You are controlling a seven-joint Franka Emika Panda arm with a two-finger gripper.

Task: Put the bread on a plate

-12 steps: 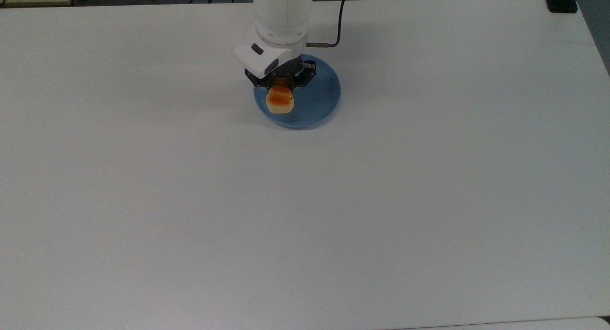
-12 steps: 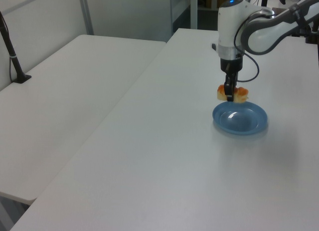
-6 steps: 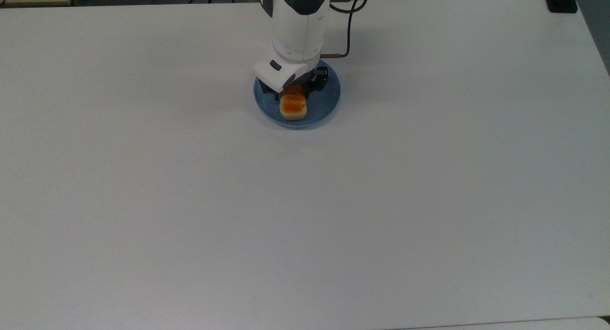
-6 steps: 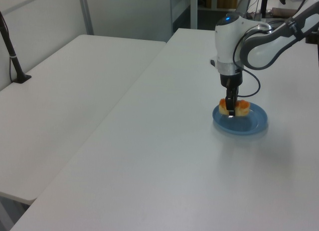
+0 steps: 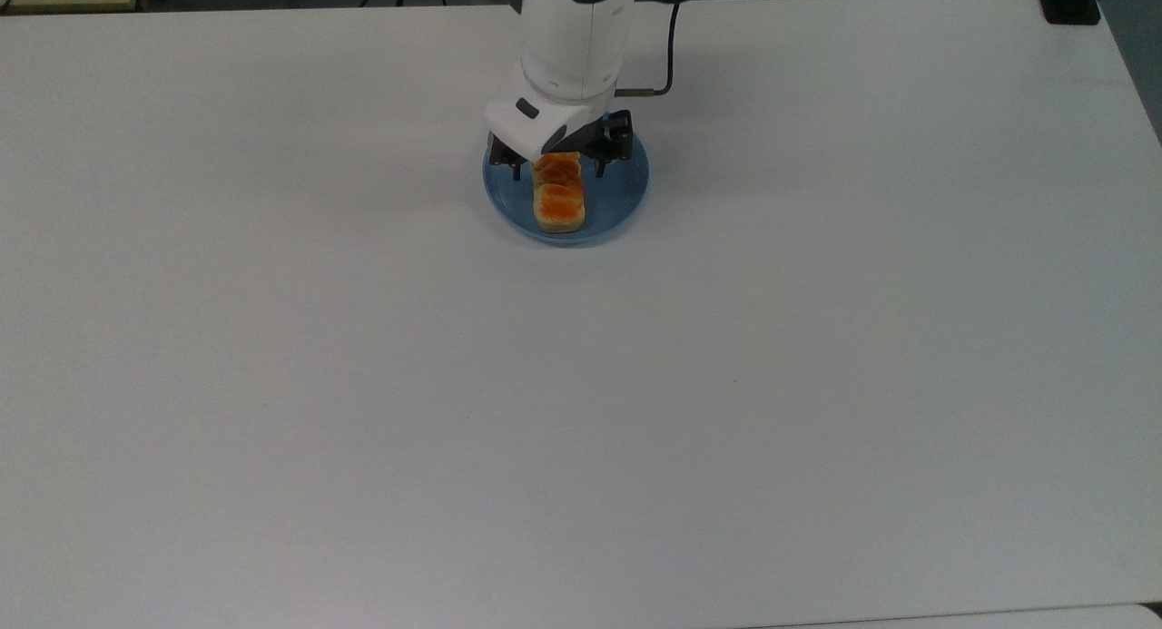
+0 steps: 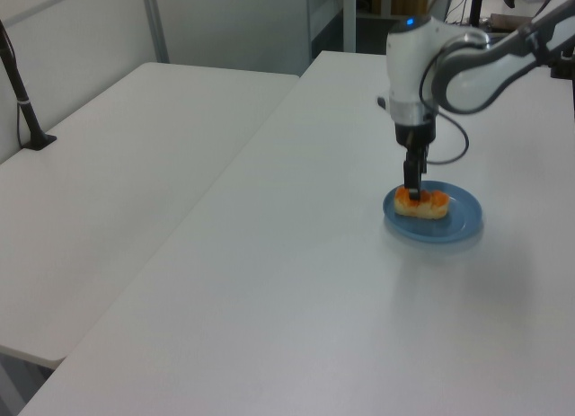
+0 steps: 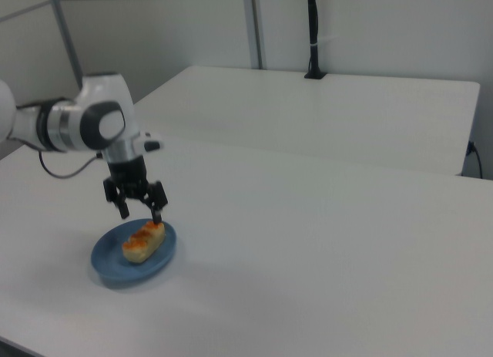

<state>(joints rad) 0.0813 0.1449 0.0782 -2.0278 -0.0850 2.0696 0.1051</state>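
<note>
Bread [image 5: 558,196] inside plate [image 5: 625,194] rim, spread empty jaws [image 7: 139,213] just above; bare table [image 5: 581,411] around.

A robotics lab or test room is showing here. A white robot arm [image 7: 81,126] is working over a bare white table [image 5: 581,384], with a second white table [image 6: 108,173] standing just beside it at 9 o'clock in the left view. Plain grey partition walls [image 7: 370,29] are running behind the tables, and a black pole [image 7: 313,33] is rising at 12 o'clock in the right view.
</note>
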